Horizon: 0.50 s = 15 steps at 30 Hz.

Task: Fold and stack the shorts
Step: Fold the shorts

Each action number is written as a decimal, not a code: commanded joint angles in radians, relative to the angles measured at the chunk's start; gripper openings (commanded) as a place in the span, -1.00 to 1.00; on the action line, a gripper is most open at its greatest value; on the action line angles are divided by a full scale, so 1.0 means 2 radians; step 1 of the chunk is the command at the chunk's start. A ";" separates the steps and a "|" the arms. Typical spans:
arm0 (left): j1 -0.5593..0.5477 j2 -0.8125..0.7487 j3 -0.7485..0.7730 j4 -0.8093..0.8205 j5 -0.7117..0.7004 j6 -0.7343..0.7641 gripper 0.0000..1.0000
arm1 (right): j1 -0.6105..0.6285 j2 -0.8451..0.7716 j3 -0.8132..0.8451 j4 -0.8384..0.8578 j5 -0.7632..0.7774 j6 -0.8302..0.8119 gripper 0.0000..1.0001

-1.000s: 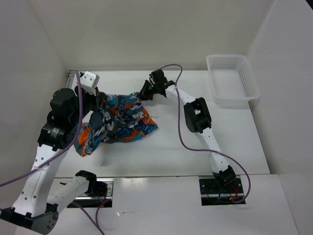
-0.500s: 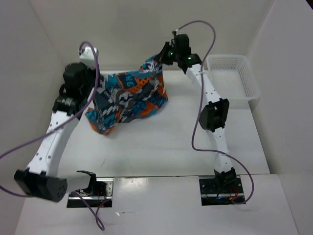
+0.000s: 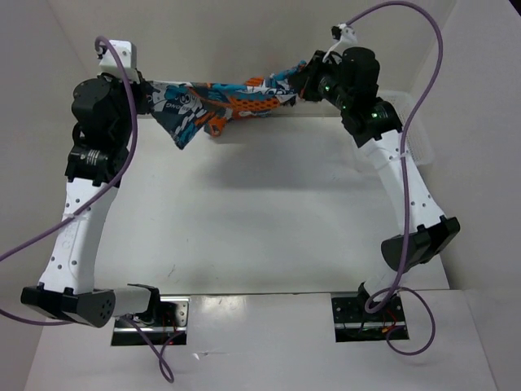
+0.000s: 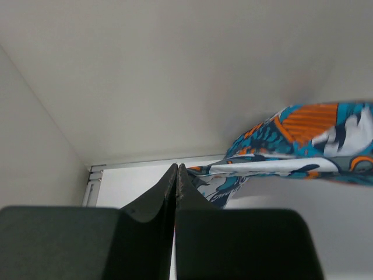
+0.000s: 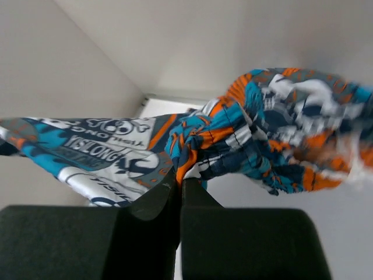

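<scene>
The shorts [image 3: 220,99], with a teal, orange, black and white print, hang stretched in the air between both arms, high above the table's far edge. My left gripper [image 3: 148,90] is shut on their left end. My right gripper [image 3: 303,86] is shut on their right end. A fold sags down near the left end. In the left wrist view the jaws [image 4: 176,169] are pressed together with the shorts [image 4: 303,146] running off to the right. In the right wrist view the jaws [image 5: 179,178] pinch a bunched edge of the shorts [image 5: 245,128].
A white mesh basket [image 3: 407,106] stands at the far right of the table, mostly hidden behind my right arm. White walls close in the table at the back and both sides. The white table top [image 3: 260,220] lies below the shorts.
Both arms have risen and spread apart, lifting the shorts off the table and pulling them from a hanging bunch into a stretched band in the air.
</scene>
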<state>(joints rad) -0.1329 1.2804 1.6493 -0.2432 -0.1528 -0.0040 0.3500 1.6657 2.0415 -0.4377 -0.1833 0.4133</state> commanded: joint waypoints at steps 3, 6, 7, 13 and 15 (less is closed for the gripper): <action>0.007 -0.003 0.042 0.026 -0.036 0.002 -1.00 | 0.040 -0.046 -0.021 0.004 0.106 -0.069 -1.00; 0.012 0.012 0.113 0.031 -0.053 0.002 -1.00 | 0.076 -0.083 -0.026 0.004 0.121 -0.092 -1.00; 0.017 0.016 0.148 0.031 -0.058 0.002 -1.00 | 0.086 -0.093 -0.026 0.004 0.128 -0.105 -1.00; 0.022 0.032 0.215 0.033 -0.064 0.002 -1.00 | 0.129 -0.175 -0.068 0.019 0.167 -0.112 -1.00; 0.022 0.043 0.231 0.027 -0.059 0.002 -1.00 | 0.129 -0.199 -0.081 0.030 0.173 -0.112 -1.00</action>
<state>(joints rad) -0.1055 1.3468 2.0617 -0.2375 -0.2291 -0.0036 0.6315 1.3705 1.9018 -0.4568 0.0711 0.2214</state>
